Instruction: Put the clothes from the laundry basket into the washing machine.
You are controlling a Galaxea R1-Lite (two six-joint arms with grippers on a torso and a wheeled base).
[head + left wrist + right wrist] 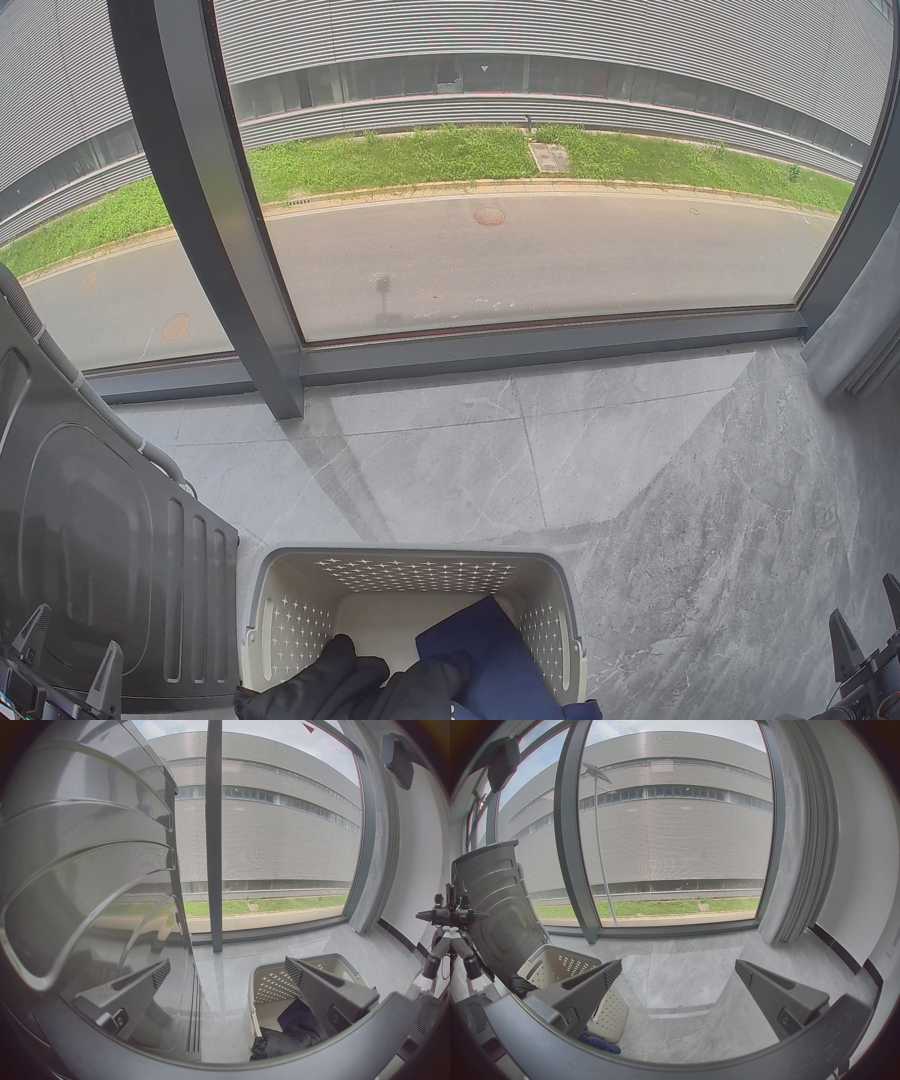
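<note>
Currently, the laundry basket is positioned on the grey tiled floor, just beside the washing machine, which stands to its left. A black garment and a navy garment are contained in the basket, touching one another, with the navy one on the right. The left gripper is held close to the washing machine, to the left of the basket and apart from it. Its fingers are spread wide, and nothing is gripped between them. The right gripper is held over bare floor, well apart from the basket on its right side. Its fingers are likewise spread wide, with nothing held. Both garments lie between the two grippers and are touched by neither. A large window is located beyond the basket.
</note>
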